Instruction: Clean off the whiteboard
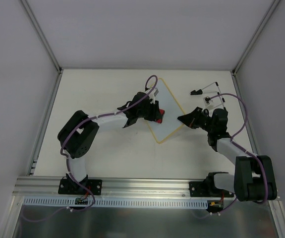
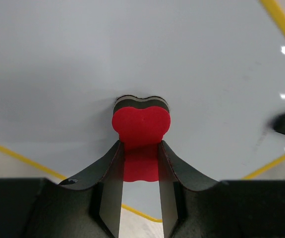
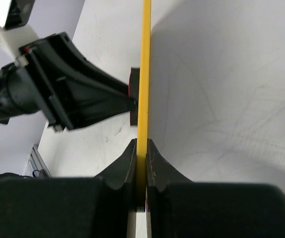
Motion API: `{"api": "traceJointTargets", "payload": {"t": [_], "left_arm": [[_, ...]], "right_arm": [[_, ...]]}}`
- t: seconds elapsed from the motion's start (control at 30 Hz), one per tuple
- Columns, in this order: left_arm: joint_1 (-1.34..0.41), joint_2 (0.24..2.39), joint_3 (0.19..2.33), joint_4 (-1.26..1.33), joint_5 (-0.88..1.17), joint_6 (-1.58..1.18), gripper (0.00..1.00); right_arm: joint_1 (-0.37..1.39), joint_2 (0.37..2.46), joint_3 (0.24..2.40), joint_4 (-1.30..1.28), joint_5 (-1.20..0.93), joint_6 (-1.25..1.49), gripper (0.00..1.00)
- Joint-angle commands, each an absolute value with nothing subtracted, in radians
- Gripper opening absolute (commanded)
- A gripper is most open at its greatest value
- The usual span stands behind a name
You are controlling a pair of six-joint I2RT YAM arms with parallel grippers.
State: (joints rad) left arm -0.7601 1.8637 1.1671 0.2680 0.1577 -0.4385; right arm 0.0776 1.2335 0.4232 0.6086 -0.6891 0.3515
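The whiteboard (image 1: 168,113) is held up at a tilt over mid-table, a pale board with a thin yellow frame, turned like a diamond. No writing shows on it. My left gripper (image 1: 157,117) is shut on the red bone-shaped eraser (image 2: 141,124), which presses its dark felt side onto the board (image 2: 132,54). My right gripper (image 1: 183,119) is shut on the board's right edge; in the right wrist view the yellow frame (image 3: 144,74) runs straight between its closed jaws. The left gripper (image 3: 132,103) shows there too, on the far side of the frame.
Two black clips with wire handles (image 1: 209,94) lie on the table at the back right, beyond the right gripper. The table is walled by pale panels on the left, back and right. A metal rail (image 1: 142,184) holds the arm bases at the near edge.
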Motion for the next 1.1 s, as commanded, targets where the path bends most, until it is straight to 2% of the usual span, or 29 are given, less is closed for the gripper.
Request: {"api": "traceJointTargets", "payload": {"t": [0.0, 0.27, 0.57, 0.77, 1.07], "left_arm": [[-0.683, 1.862, 1.124, 0.268, 0.109, -0.442, 0.0], [-0.658, 1.901, 1.115, 0.285, 0.137, -0.456, 0.0], [-0.824, 1.893, 1.04, 0.344, 0.141, -0.511, 0.0], [-0.949, 1.913, 1.083, 0.348, 0.166, -0.486, 0.01], [-0.973, 1.861, 1.112, 0.314, 0.183, -0.429, 0.0]], "right_arm": [[0.118, 1.19, 0.477, 0.724, -0.876, 0.339, 0.0], [0.117, 1.187, 0.474, 0.724, -0.862, 0.342, 0.0], [0.117, 1.193, 0.491, 0.735, -0.827, 0.364, 0.0], [0.117, 1.215, 0.502, 0.749, -0.827, 0.373, 0.0], [0.117, 1.223, 0.495, 0.749, -0.819, 0.373, 0.0]]}}
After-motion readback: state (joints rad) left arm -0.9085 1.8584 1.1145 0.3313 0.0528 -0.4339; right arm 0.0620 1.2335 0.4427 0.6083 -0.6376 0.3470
